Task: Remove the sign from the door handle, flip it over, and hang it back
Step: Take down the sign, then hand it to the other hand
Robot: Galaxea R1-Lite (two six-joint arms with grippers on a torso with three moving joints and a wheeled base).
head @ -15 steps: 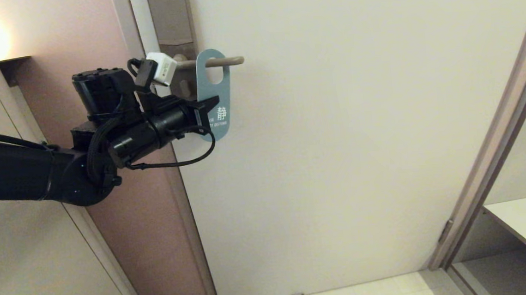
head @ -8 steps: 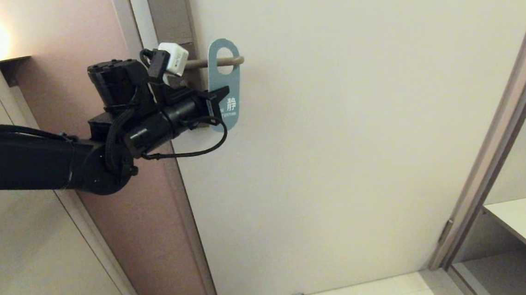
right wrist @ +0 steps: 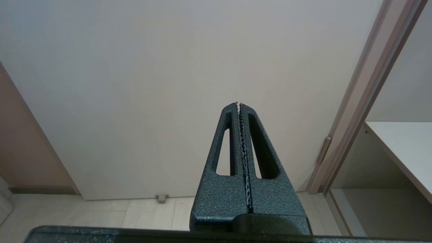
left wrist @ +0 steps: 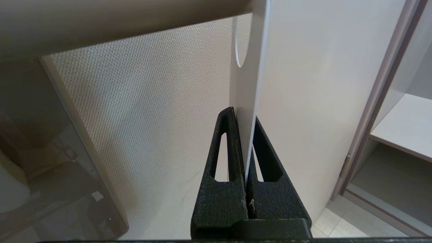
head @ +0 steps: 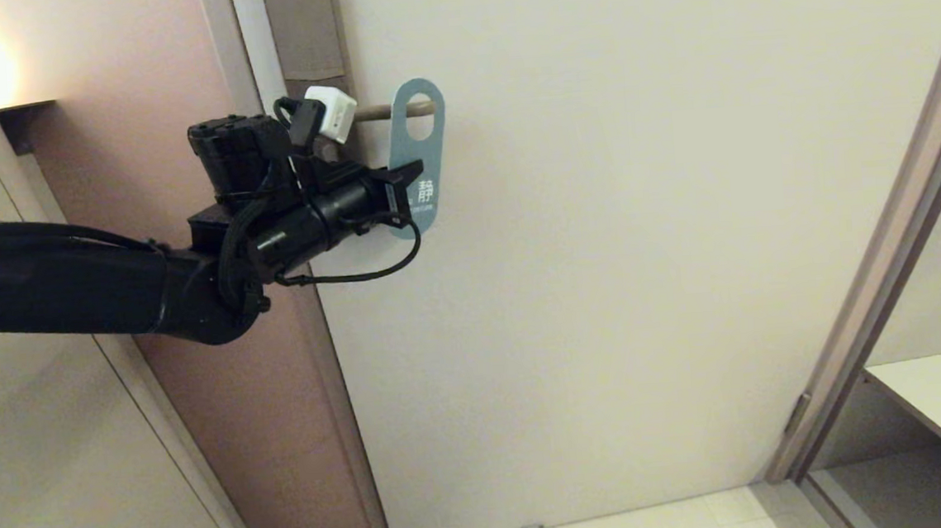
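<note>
Your left gripper [head: 406,192] is clamped flat on the lower end of the sign [head: 419,147], blue face outward, so the card stays rigid. Its hole rings the very tip of the handle [head: 394,111], nearly clear. The door [head: 643,244] lies close behind. Your right gripper [right wrist: 239,104] hangs closed and empty.

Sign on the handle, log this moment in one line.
left gripper: shut on sign | sign: hole at door handle tip | right gripper: shut, idle
</note>
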